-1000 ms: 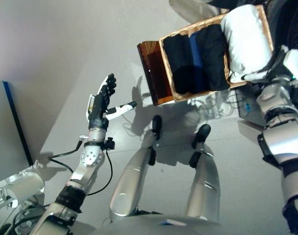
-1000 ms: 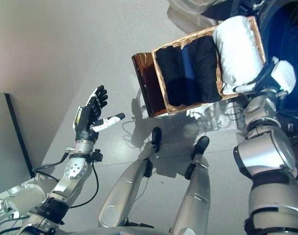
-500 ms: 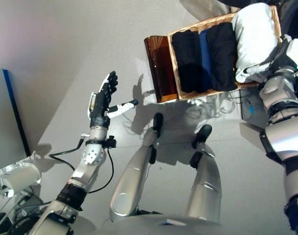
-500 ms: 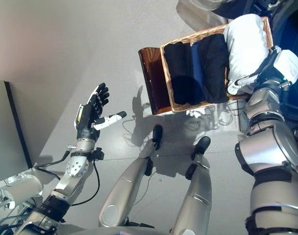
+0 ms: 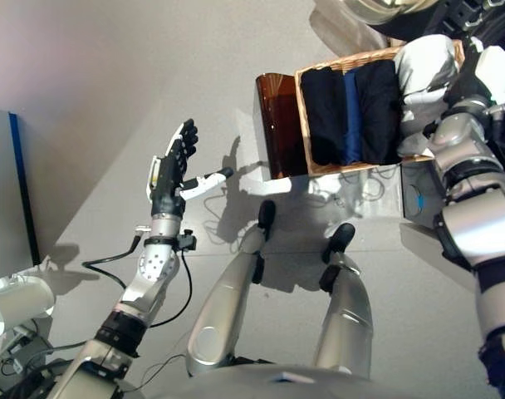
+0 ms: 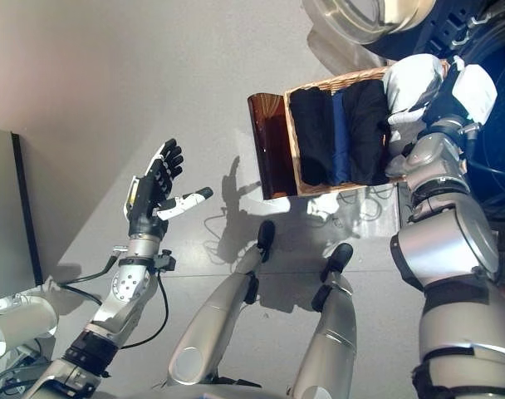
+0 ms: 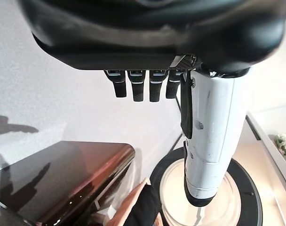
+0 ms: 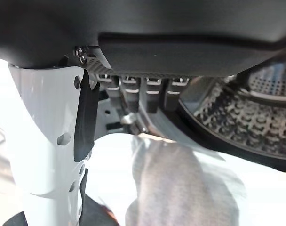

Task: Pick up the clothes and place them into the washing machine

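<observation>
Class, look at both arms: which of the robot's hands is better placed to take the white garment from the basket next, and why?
Right. The right hand is already at the white garment in the wicker basket, beside the washing machine drum. The left hand hangs open over bare floor, well away from the basket.

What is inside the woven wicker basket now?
The woven wicker basket holds folded black clothes, a blue piece and a white bundle. The right robot hand covers its far corner; lower layers are hidden.
</observation>
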You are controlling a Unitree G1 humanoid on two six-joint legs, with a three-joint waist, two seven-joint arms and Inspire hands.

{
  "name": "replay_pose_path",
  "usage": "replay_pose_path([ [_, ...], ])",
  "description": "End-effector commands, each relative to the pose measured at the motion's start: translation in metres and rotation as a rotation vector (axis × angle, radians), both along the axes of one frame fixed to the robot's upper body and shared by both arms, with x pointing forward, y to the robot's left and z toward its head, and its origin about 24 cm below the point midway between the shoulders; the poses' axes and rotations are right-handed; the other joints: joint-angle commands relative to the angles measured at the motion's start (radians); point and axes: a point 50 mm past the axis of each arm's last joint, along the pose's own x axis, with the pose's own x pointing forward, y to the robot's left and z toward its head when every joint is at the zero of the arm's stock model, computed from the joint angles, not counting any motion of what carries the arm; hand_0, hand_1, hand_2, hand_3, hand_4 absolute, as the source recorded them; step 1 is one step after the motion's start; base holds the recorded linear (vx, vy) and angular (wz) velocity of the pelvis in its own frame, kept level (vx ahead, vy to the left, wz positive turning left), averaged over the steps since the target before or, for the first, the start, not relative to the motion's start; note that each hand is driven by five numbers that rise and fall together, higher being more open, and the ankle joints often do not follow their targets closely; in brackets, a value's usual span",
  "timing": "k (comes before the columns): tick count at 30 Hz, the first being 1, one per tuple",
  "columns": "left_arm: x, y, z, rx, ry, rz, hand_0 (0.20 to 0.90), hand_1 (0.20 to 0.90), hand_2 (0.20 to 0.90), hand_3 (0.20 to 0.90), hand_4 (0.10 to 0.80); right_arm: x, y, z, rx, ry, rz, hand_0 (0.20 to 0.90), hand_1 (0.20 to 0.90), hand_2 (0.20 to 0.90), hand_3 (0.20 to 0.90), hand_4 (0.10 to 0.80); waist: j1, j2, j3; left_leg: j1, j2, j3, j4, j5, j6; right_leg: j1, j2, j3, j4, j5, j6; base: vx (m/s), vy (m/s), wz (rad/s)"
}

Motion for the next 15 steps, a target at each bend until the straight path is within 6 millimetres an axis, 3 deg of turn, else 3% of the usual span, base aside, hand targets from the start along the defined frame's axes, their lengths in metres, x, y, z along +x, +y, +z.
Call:
replay_pose_path([
  [1, -0.006, 0.012, 0.034, -0.031, -0.183, 0.002, 0.9, 0.9, 0.9, 0.9, 0.8, -0.004, -0.004, 0.05, -0.127, -0.142, -0.041, 0.9, 0.9, 0.9, 0.9, 0.8, 0.024, -0.019, -0.009, -0.026, 0.004, -0.013, 0.044, -0.105, -0.089, 0.128, 0.029, -0.005, -0.085, -0.051, 0.001, -0.011, 0.003, -0.06],
  [11, -0.007, 0.012, 0.039, -0.029, -0.196, 0.02, 0.9, 0.9, 0.9, 0.9, 0.8, -0.016, -0.021, 0.073, -0.175, -0.174, -0.118, 0.9, 0.9, 0.9, 0.9, 0.8, 0.026, 0.01, 0.022, -0.121, -0.004, -0.009, 0.119, -0.128, -0.079, 0.021, 0.029, 0.019, 0.021, -0.094, -0.013, -0.011, 0.008, 0.01],
  [15, -0.005, 0.018, 0.055, -0.022, -0.278, 0.069, 0.9, 0.9, 0.9, 0.9, 0.8, -0.017, -0.021, 0.079, -0.179, -0.194, -0.114, 0.9, 0.9, 0.9, 0.9, 0.8, 0.019, 0.018, 0.043, -0.209, -0.012, -0.01, 0.236, -0.166, -0.07, -0.063, 0.031, 0.037, 0.129, -0.117, -0.022, -0.022, 0.007, -0.02],
])
